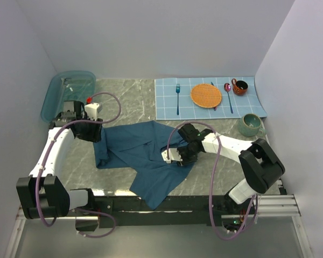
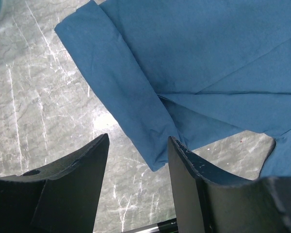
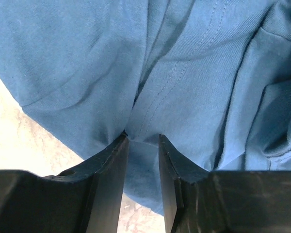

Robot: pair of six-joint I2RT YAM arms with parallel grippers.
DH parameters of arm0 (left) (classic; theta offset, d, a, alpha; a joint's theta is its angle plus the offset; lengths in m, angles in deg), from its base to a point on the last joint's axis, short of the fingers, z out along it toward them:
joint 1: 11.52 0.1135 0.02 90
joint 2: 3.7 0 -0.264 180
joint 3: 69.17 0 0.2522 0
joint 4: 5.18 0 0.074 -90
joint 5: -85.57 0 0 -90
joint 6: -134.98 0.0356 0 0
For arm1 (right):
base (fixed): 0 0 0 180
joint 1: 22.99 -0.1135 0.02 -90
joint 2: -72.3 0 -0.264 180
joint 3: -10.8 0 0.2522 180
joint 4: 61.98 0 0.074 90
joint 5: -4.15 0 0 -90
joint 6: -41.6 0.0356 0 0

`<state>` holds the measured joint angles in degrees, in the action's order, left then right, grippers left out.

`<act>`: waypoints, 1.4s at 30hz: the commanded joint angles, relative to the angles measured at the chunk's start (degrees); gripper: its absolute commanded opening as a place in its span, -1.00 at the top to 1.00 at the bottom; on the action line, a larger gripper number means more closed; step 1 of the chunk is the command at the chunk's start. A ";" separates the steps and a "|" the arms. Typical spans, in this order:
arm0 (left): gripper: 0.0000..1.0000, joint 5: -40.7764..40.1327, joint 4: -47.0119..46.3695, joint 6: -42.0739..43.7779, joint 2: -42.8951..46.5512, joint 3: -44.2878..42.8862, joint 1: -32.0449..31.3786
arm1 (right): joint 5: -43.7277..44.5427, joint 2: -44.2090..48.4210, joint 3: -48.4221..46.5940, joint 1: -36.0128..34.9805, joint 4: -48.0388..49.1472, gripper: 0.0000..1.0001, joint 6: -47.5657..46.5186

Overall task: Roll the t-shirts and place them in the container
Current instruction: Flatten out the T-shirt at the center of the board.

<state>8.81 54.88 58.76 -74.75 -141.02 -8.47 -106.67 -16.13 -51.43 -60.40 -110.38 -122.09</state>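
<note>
One dark teal-blue cloth t-shirt (image 1: 142,153) lies crumpled and spread on the grey marbled worktop (image 1: 124,97), with two grippers at it. The left gripper (image 2: 138,138) hangs over the shirt's folded left edge with its jaws wide, holding nothing. The right gripper (image 3: 142,136), jaws narrow, pinches a fold at the shirt's right side.

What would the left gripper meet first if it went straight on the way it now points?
The left gripper would most likely meet the t-shirt: its folded edge ends between the open fingers, with the marble table just beneath. Depth is unclear.
</note>
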 commanded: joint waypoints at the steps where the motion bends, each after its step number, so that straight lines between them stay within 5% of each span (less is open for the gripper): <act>1: -0.16 0.83 -0.87 -0.51 0.82 0.25 0.29 | -1.24 -0.08 -0.93 -0.91 0.18 0.29 -0.14; 3: -0.16 0.74 -0.86 -0.51 1.00 0.34 0.38 | -1.50 0.00 -0.93 -1.00 0.09 0.39 0.04; 8: -0.16 0.92 -1.13 -0.51 1.17 0.78 0.38 | -5.10 0.62 -3.47 -0.82 -0.79 1.00 3.28; 19: -0.15 0.83 -0.43 0.46 1.17 -1.33 0.47 | -11.96 -0.16 -26.38 10.24 -2.37 1.00 36.49; 27: -0.16 1.36 -1.13 -0.16 0.83 0.16 -1.54 | -11.71 -1.50 -33.35 17.46 2.55 1.00 61.35; 42: -0.03 -16.14 -6.22 -7.10 -18.16 -0.71 -9.38 | -7.66 2.55 -36.08 18.16 4.75 1.00 67.01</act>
<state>-2.65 50.64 54.87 -89.48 -139.38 -17.45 -115.35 -16.63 -85.24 -42.69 -108.21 -56.76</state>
